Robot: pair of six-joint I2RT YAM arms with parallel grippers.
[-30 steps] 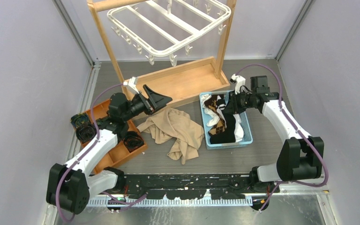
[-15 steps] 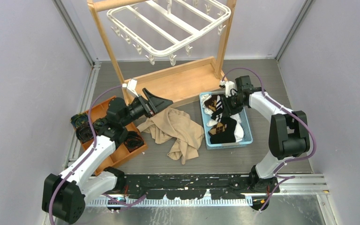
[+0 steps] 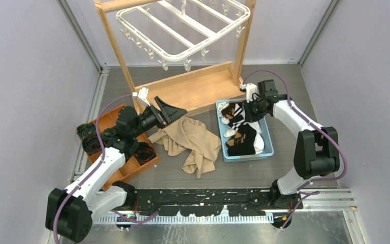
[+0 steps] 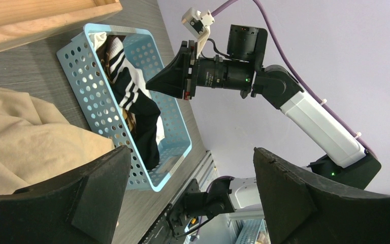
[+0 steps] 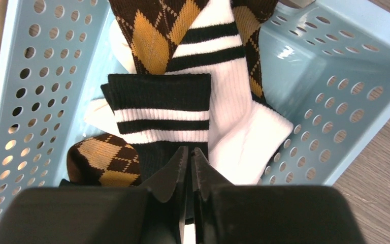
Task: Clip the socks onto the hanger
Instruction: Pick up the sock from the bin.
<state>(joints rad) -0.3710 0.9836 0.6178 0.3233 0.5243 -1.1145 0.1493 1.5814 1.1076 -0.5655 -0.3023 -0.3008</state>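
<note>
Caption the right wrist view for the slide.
Right gripper shut just above a black striped sock in the blue basket.

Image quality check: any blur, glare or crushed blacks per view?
Top external: even diffuse light, soft shadows, sharp; hanger cropped at the top edge. Left wrist: left gripper looks near-black, no detail; blue basket sharp. Right wrist: black striped sock crisp, no glare; right gripper dark and soft.
</note>
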